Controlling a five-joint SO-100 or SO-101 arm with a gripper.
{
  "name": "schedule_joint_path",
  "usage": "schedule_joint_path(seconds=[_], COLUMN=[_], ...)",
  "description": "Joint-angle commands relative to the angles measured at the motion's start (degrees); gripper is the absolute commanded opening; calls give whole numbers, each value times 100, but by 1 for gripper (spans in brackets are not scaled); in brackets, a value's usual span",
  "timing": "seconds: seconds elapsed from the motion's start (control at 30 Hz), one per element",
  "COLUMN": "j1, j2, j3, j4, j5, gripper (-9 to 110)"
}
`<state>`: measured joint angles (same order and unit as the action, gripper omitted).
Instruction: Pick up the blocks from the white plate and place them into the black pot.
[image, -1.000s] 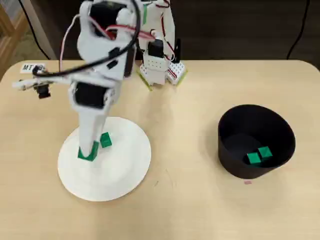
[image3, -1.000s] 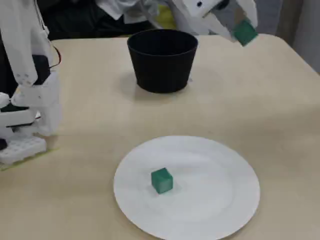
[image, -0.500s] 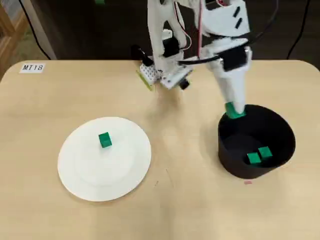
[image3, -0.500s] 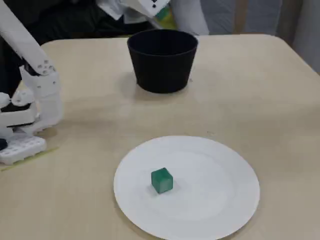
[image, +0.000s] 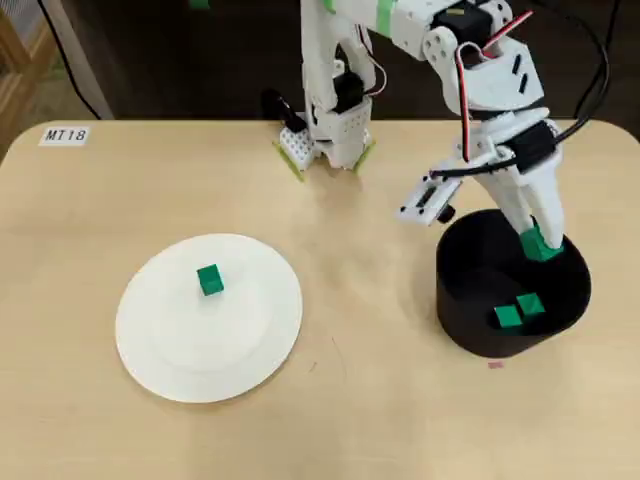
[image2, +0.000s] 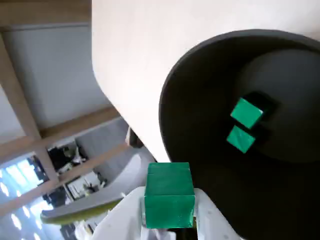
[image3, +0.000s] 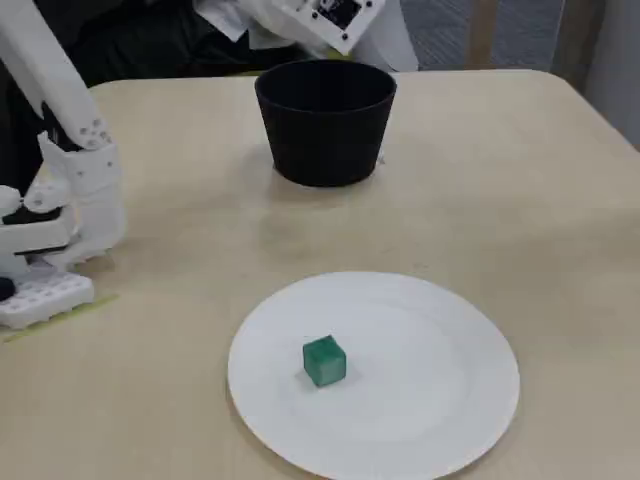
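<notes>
Hand (image2: 169, 222) pinched third block (image2: 169, 197) above black pot (image: 460, 310) rim; next move probably: spread fingers, then fetch the plate's (image: 150, 340) last block (image: 209, 280).

The table (image: 330, 300) has a smooth, pale wood-look top with a faint sheen. The white plate (image3: 440, 410) looks glazed and smooth, softly glossy. The black pot (image3: 325, 130) is matt, its walls dull and without reflections. The blocks, one on the plate (image: 209, 280) and two inside the pot (image2: 246, 113), look like smooth, bright green plastic. The gripper (image2: 169, 220) is white plastic with a slightly satin finish, closed around another green block (image2: 169, 197).
</notes>
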<state>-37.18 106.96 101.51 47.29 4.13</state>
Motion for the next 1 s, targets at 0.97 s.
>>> schedule_joint_path(seconds=[0.97], j1=[4192], j2=[1600], j3=[44], j4=[2101], j5=[-1055], gripper=[-2])
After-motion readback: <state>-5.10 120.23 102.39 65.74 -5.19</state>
